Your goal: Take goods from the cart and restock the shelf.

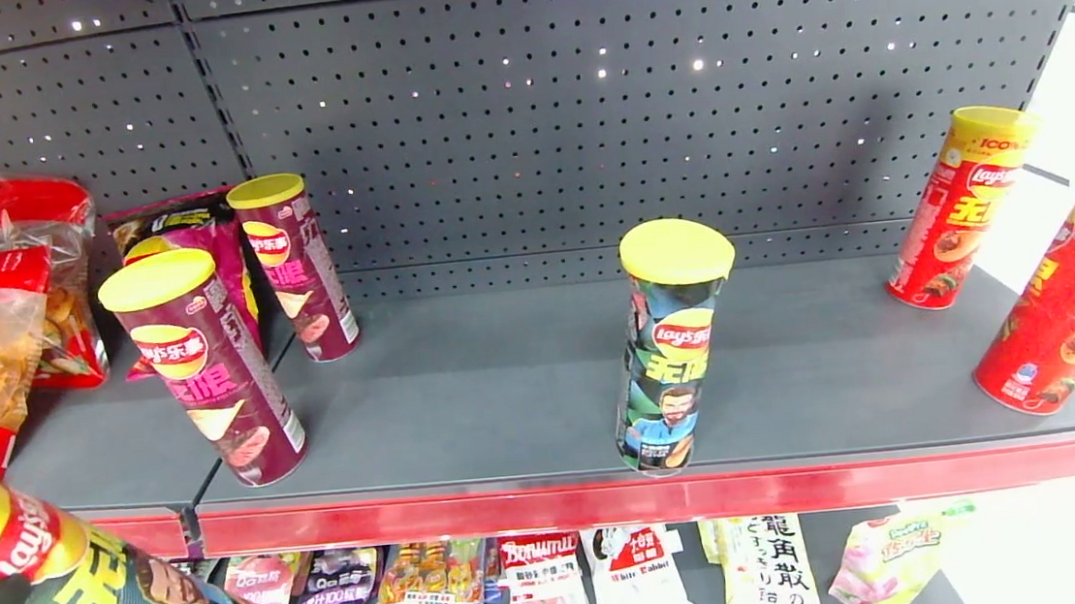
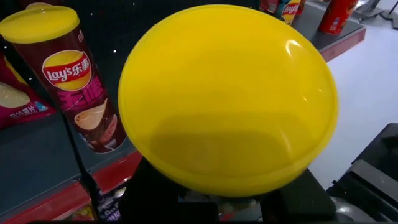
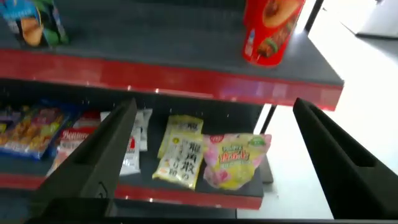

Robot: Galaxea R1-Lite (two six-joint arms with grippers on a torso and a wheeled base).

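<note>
A dark green-and-blue chip can (image 1: 86, 594) with a yellow lid (image 2: 227, 99) hangs tilted below the shelf's front left, and my left gripper (image 2: 217, 205) is shut on it, its fingers hidden under the lid. The grey shelf (image 1: 506, 383) with a red front edge carries a matching green can (image 1: 675, 368) upright near the front middle. Two purple cans (image 1: 208, 370) (image 1: 296, 265) stand at the left and two red cans (image 1: 962, 206) (image 1: 1073, 304) at the right. My right gripper (image 3: 214, 109) is open and holds nothing. It sits low, in front of the lower shelf under a red can (image 3: 267, 31).
Snack bags (image 1: 1, 290) are stacked at the shelf's far left. Bare shelf lies between the purple cans and the green can, and between the green can and the red cans. Candy packets (image 3: 183, 152) lie on the lower shelf. A perforated back panel (image 1: 580, 123) closes the rear.
</note>
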